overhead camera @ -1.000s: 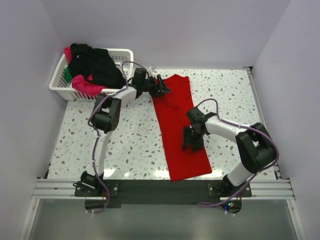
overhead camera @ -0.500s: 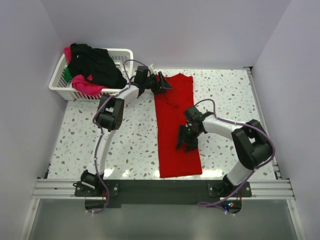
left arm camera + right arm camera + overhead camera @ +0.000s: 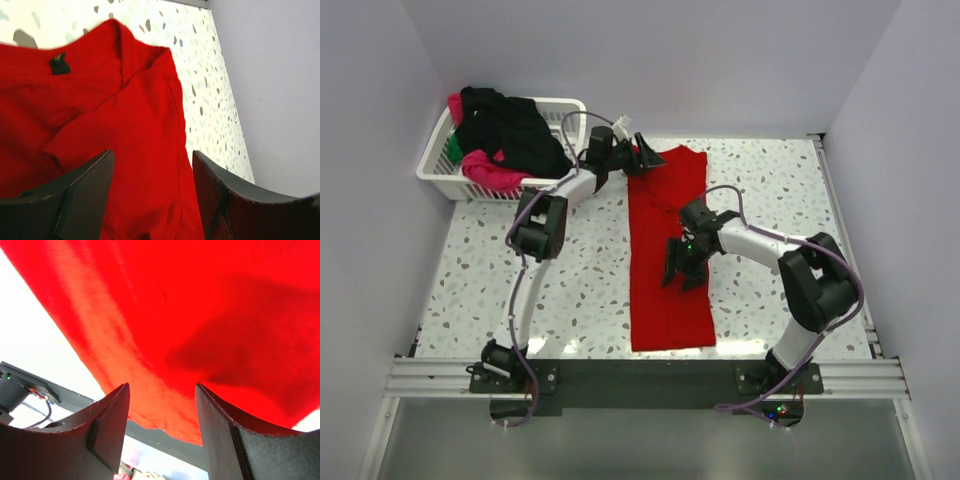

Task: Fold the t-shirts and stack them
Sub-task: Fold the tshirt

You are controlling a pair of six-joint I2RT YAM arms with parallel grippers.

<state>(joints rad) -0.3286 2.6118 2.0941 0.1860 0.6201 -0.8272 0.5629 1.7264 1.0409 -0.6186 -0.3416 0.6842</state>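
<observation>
Surroundings: white lattice basket (image 3: 565, 103) sits close beside the left gripper (image 3: 648, 158), off to its base side at the table's (image 3: 570, 270) far-left corner. It holds a black t-shirt (image 3: 505, 125), a pink t-shirt (image 3: 490, 170) and a sliver of a green t-shirt (image 3: 455, 150), all heaped. Nothing lies between either gripper and the cloth under it.

Red t-shirt (image 3: 655, 230): folded to a long narrow strip.
- The left gripper (image 3: 152, 157) is over the collar end. Its jaws are spread wide, with red cloth (image 3: 100, 115) flat between and ahead of them and nothing pinched. The neck label (image 3: 60, 63) is ahead of the left-hand finger. Bare speckled table lies just past the right-hand finger.
- The right gripper (image 3: 680, 272) is over mid-strip. Its jaws (image 3: 161, 390) are parted and clamp nothing. Cloth (image 3: 200, 300) spans the gap and runs on ahead of the tips to the hem.

Change versus one second ago:
- The strip then slanted, with the hem end swung toward the right arm's side. It now lies nearly straight.
- The right gripper has shifted toward the left arm.
- The left gripper is slightly farther out.
- The basket heap is unchanged.
</observation>
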